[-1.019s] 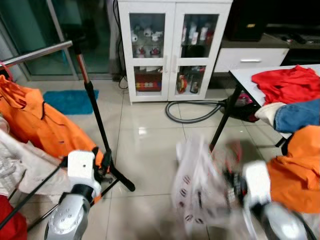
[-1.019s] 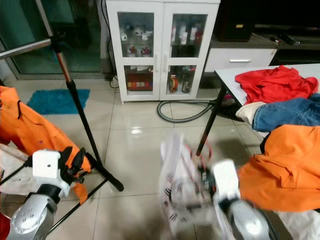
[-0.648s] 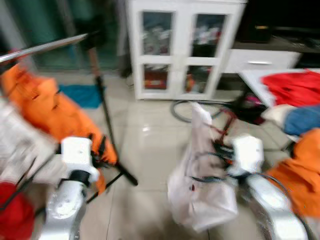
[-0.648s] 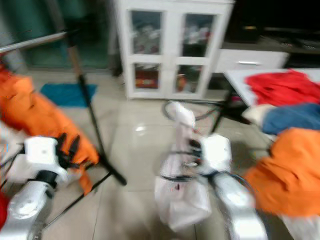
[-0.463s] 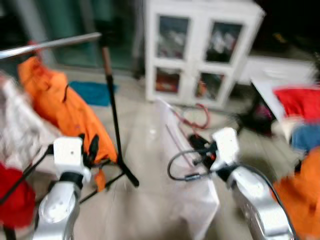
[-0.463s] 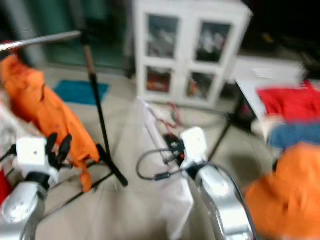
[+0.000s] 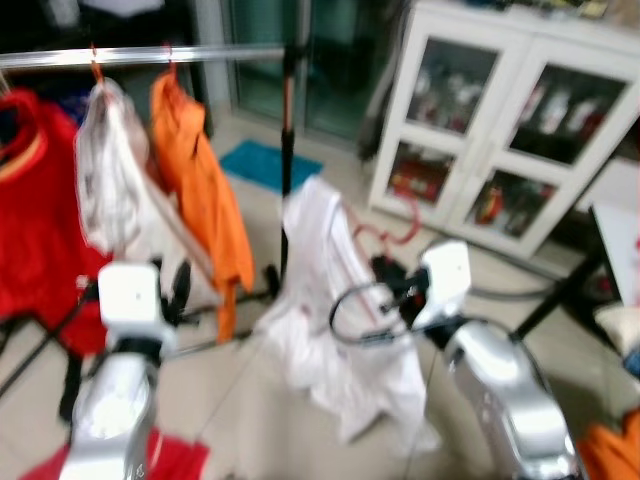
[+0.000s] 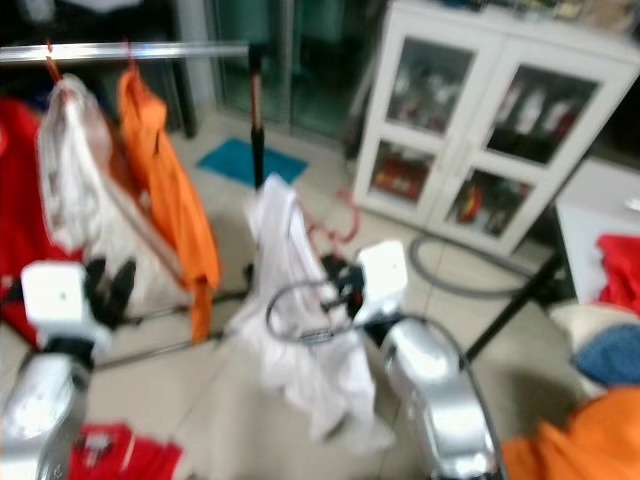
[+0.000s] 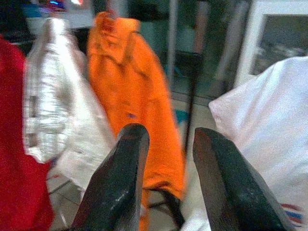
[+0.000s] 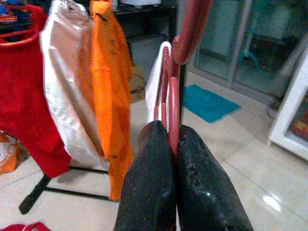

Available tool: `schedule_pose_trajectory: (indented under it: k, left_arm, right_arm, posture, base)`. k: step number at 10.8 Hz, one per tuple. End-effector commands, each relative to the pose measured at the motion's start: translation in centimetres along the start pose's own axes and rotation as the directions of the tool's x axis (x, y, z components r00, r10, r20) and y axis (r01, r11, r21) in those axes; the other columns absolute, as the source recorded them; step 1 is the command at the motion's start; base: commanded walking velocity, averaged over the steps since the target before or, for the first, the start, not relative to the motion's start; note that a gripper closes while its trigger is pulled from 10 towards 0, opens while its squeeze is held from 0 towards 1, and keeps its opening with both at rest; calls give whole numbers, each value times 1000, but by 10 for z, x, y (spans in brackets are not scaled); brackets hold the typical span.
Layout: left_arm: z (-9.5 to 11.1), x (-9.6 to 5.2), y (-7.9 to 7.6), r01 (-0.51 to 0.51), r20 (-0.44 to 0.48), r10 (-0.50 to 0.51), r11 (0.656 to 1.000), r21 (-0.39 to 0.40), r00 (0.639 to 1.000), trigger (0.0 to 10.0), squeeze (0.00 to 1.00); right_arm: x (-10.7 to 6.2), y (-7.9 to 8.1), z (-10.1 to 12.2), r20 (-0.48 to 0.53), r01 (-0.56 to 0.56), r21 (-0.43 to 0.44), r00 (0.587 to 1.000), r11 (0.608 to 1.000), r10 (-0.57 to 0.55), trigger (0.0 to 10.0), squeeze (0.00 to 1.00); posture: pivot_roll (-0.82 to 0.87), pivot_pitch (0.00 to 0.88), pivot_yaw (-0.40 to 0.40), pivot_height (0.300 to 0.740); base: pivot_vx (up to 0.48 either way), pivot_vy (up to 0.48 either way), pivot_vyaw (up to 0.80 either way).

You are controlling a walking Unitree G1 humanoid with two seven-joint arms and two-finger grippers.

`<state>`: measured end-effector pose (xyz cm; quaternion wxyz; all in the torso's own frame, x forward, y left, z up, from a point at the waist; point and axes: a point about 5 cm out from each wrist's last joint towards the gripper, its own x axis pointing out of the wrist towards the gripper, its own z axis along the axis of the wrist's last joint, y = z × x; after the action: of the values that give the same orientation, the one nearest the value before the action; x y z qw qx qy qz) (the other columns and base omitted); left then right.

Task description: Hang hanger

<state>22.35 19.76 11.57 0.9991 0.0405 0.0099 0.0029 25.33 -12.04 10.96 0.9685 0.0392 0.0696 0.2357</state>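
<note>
A red hanger (image 10: 175, 86) carries a white shirt (image 7: 335, 320). My right gripper (image 10: 173, 139) is shut on the hanger's stem and holds it up over the tiled floor, right of the clothes rail (image 7: 150, 56). On that silver rail hang an orange shirt (image 7: 200, 190), a white garment (image 7: 110, 170) and a red shirt (image 7: 35, 220). My left gripper (image 9: 166, 144) is open with nothing between its fingers. It sits low at the left, pointing at the hung clothes.
A black rack pole (image 7: 288, 150) stands just behind the white shirt. A white glass-door cabinet (image 7: 500, 130) is at the back right. Red cloth (image 8: 120, 452) lies on the floor. A table leg (image 7: 560, 295) slants at the right, with orange cloth (image 8: 580, 450) below.
The camera has swung left, so the rail and its hung clothes now stand in front. My right gripper has carried the hanger with the white shirt along, closer to the rail.
</note>
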Motion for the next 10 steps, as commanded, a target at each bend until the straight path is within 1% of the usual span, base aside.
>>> schedule_pose_trajectory:
  k: [1, 4, 5, 6, 7, 8, 10]
  left_arm:
    - [5, 2, 2, 7, 21, -7, 1000, 14, 1000, 10000, 0]
    - [8, 5, 3, 33, 25, -33, 999, 25, 999, 10000, 0]
    - [8, 7, 1, 44, 24, -45, 999, 27, 999, 10000, 0]
    - [7, 8, -1, 54, 23, -54, 998, 26, 998, 10000, 0]
    - [7, 8, -1, 56, 23, -57, 998, 22, 998, 10000, 0]
    - [6, 7, -1, 56, 21, -56, 998, 19, 998, 10000, 0]
    - [7, 4, 0, 47, 25, -48, 999, 25, 999, 10000, 0]
  right_arm:
    - [-3, -1, 7, 27, 28, 1, 999, 1000, -28, 10000, 0]
    - [-5, 2, 3, 6, 98, 16, 995, 995, -98, 10000, 0]
    - [-6, 0, 2, -3, 104, -9, 995, 995, -104, 10000, 0]
    - [-7, -2, 2, 2, 116, -12, 993, 993, -116, 10000, 0]
    - [-5, -2, 5, 10, 106, -34, 994, 994, -106, 10000, 0]
    - [-1, 1, 12, 26, 82, -27, 996, 996, -81, 10000, 0]
    - [6, 5, 18, 38, 48, -56, 998, 997, -46, 10000, 0]
  posture:
    - [-71, 0, -22, 740]
    - [-79, 0, 15, 740]
    - [-78, 0, 20, 740]
    - [-76, 0, 22, 740]
    - [-74, 0, 24, 740]
    - [-69, 0, 21, 740]
    - [-58, 0, 4, 740]
  base:
    - [274, 0, 0]
    - [409, 0, 0]
    - [412, 0, 0]
    - [412, 0, 0]
    - [412, 0, 0]
    - [409, 0, 800]
    - [414, 0, 800]
